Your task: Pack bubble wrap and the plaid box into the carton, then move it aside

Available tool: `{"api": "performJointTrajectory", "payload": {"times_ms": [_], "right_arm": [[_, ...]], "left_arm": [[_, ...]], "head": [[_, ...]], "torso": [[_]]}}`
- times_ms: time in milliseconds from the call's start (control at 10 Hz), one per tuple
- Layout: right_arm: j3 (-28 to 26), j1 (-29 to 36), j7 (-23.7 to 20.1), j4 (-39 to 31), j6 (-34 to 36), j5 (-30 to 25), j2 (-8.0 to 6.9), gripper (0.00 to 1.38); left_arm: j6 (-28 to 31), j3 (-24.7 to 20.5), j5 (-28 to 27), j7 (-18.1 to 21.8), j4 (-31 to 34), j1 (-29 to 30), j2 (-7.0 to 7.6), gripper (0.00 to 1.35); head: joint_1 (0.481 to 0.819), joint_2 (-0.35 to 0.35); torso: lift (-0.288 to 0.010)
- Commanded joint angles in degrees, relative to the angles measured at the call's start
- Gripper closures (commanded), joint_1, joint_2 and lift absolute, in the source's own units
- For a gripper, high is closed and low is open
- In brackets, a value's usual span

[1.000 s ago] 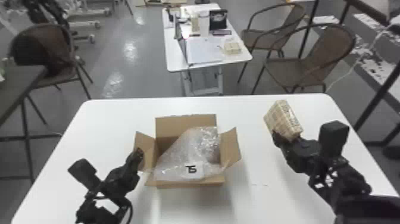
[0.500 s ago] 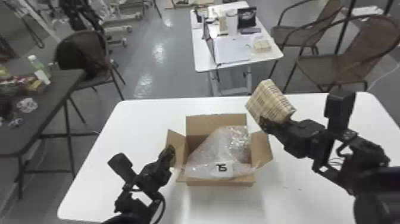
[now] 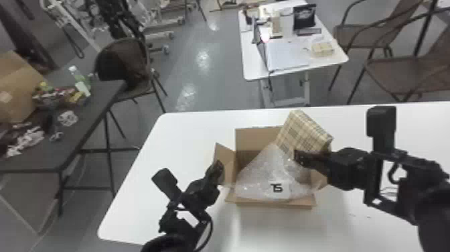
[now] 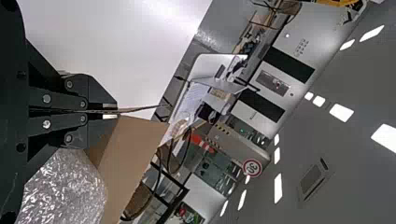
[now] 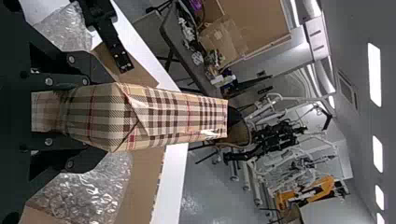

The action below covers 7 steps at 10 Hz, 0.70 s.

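And it's the right gripper (image 5: 97, 116) with the prize: 2 fingers grasping the plaid box (image 3: 301, 132) by 1 end, across its narrow sides, leaving the far end free, presumably to lead the way in. Over on the left gripper (image 4: 111, 111), the 2 fingers are clenched on the carton's left flap (image 3: 223, 153), a hold that likely steadies the carton and keeps that side folded out of the way.

Look outward now: the plaid box hangs tilted above the carton (image 3: 274, 204), toward its right rear part. Inside, the bubble wrap (image 3: 259, 177) fills most of the opening, probably there as a cushion, though its puffed-up shape could prop the box high. The carton sits on the white table (image 3: 150, 167), between the 2 arms, well placed for both. The call from here: level the box, lower it onto the wrap, and only then think about moving the carton aside.
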State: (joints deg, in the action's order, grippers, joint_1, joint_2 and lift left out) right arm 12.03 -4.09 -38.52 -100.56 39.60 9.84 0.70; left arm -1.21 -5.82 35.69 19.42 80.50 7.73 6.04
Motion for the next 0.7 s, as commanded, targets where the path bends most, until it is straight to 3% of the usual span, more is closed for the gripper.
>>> {"api": "performJointTrajectory", "payload": {"times_ms": [0, 200, 300, 500, 600], "right_arm": [[0.62, -0.65, -0.33, 2.73, 0.57, 0.0, -0.09, 0.95], [1.68, -2.5, -1.12, 7.04, -0.31, -0.53, -0.09, 0.93], [2.03, -3.38, -1.12, 9.85, -2.16, -0.26, -0.44, 0.8], [2.29, -3.38, -1.12, 10.29, -2.25, -0.61, -0.53, 0.34], [2.2, -3.12, -1.12, 9.68, -2.25, -0.53, -0.53, 0.19]], "left_arm": [[-0.19, 0.63, 0.34, 0.0, 0.01, -0.09, 0.02, 1.21], [-0.19, 1.16, 0.61, 0.0, 0.01, -0.26, -0.07, 1.21], [-0.19, 1.42, 0.78, 0.0, 0.01, -0.35, -0.07, 1.21], [-0.37, 1.42, 0.96, 0.0, 0.01, -0.35, -0.07, 1.21], [-0.46, 1.16, 1.14, 0.0, 0.01, -0.18, -0.07, 1.21]], "head": [[0.695, 0.317], [0.695, 0.32], [0.695, 0.319], [0.695, 0.318], [0.695, 0.319]], "torso": [[-0.027], [-0.027], [-0.027], [-0.027], [-0.027]]}}
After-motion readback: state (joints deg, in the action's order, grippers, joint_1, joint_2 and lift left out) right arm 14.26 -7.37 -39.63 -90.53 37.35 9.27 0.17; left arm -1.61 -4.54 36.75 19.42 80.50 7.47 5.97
